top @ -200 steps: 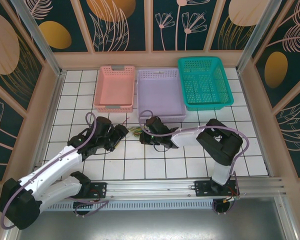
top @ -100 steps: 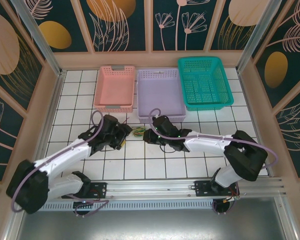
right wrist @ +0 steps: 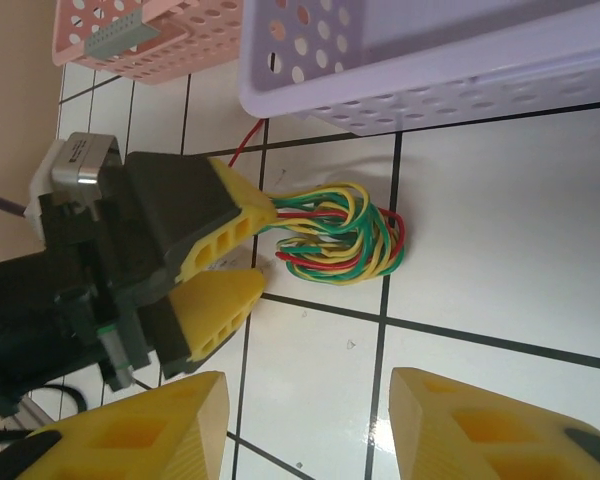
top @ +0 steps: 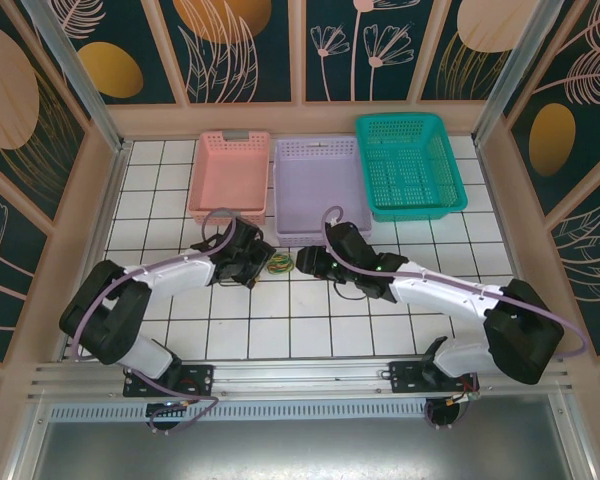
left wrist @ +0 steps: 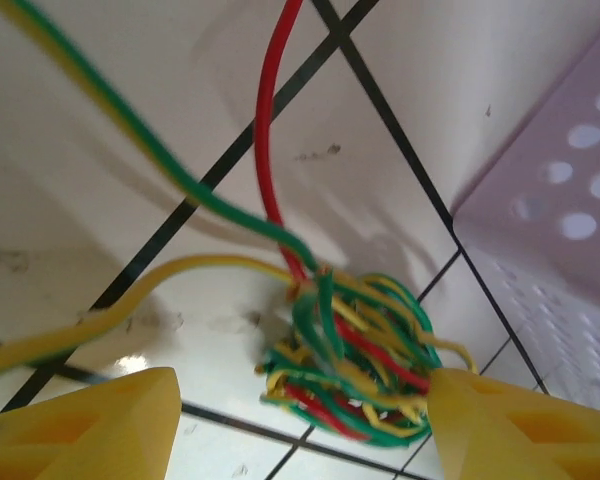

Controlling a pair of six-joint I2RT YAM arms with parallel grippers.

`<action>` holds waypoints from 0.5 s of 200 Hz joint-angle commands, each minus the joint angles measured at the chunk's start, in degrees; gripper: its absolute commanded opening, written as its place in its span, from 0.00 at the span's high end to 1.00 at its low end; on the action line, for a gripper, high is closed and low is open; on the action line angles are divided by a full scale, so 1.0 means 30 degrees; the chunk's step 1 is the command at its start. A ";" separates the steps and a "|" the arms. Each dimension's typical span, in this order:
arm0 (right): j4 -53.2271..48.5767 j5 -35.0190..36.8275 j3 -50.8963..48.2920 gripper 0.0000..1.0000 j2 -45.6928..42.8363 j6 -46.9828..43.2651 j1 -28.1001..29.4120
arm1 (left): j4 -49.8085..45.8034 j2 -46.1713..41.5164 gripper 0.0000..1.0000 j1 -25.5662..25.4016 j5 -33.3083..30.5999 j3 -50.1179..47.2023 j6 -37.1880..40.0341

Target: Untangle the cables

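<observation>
Grasping stage: the left hand, released, brackets the balled cables. The right hand hovers released nearby. Next likely: clench and pull loose.

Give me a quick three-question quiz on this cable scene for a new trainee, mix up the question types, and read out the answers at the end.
1. True or false: the right gripper is shut on the cable bundle.
2. Which colours show in the bundle? A: yellow, green, red. B: blue, white, black. C: orange, purple, grey.
3. Fill in: the bundle lies between the left gripper and the right gripper, nearest to the ___ basket.
Key: 1 false, its jaws stand open with nothing between them. 2 A. 3 lilac, the lilac basket.
</observation>
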 commanded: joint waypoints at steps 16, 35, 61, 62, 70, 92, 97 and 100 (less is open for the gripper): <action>-0.1057 -0.0114 -0.0558 0.53 -0.0840 0.0142 -0.0376 | 0.1174 0.0613 0.34 0.0037 -0.0761 0.0710 -0.1034; -0.1177 -0.0334 -0.0544 0.53 -0.0866 -0.0019 -0.0600 | 0.1114 0.0360 0.34 0.0023 -0.1296 0.0850 -0.1333; -0.1303 -0.0530 -0.0531 0.53 -0.0880 -0.0192 -0.0866 | 0.0958 0.0752 0.37 0.0041 -0.1022 0.0971 -0.2031; -0.1292 -0.0530 -0.0545 0.53 -0.0880 -0.0221 -0.0874 | 0.0958 0.0814 0.38 0.0043 -0.0980 0.0986 -0.2061; -0.1340 -0.0587 -0.0529 0.53 -0.0870 -0.0255 -0.0953 | 0.1137 0.1154 0.39 0.0045 -0.0675 0.0944 -0.2289; -0.1309 -0.0734 -0.0576 0.53 -0.0844 -0.0334 -0.1142 | 0.1226 0.1852 0.42 0.0031 -0.0317 0.1120 -0.2646; -0.1319 -0.0736 -0.0564 0.53 -0.0851 -0.0316 -0.1172 | 0.1144 0.1926 0.43 0.0039 -0.0350 0.1145 -0.2706; -0.1297 -0.0743 -0.0573 0.53 -0.0840 -0.0335 -0.1175 | 0.1110 0.1946 0.44 0.0045 -0.0378 0.1148 -0.2768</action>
